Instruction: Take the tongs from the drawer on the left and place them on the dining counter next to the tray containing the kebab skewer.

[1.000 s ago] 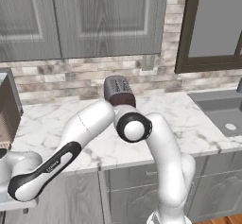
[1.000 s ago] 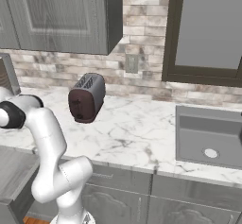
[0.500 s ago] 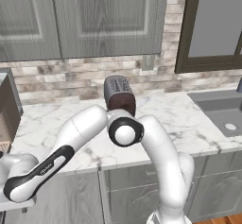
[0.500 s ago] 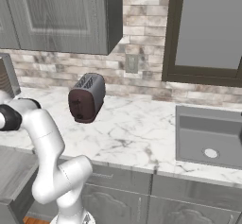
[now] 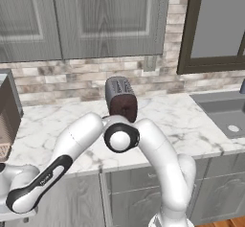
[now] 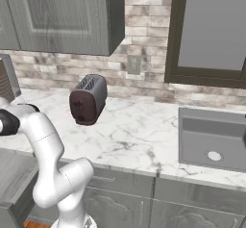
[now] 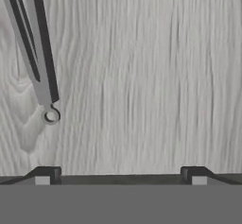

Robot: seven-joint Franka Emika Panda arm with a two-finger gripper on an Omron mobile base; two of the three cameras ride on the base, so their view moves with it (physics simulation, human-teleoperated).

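Slim grey metal tongs (image 7: 42,76) lie on the pale wood-grain floor of the drawer (image 7: 142,76), in the upper left of the hand view. Their arms run up out of frame and their joined end, with a small ring, points down. My gripper (image 7: 120,173) looks straight down at the drawer floor, open wide, with nothing between its fingertips (image 7: 47,173). The tongs sit left of the gap and ahead of the tips. In the left base view my arm (image 5: 72,144) bends down over the counter's front edge to the lower left. The dining counter, tray and kebab skewer are out of view.
A dark toaster (image 5: 120,99) (image 6: 88,98) stands on the marble worktop (image 6: 134,131) against the brick wall. A sink (image 6: 214,138) is set in at the right. Grey cabinets hang above, and a brown appliance (image 5: 7,111) stands at the far left.
The arm has swung lower and further to the left, its elbow dropping toward the counter's front edge. The gripper has stayed open. The toaster and counter have not shifted.
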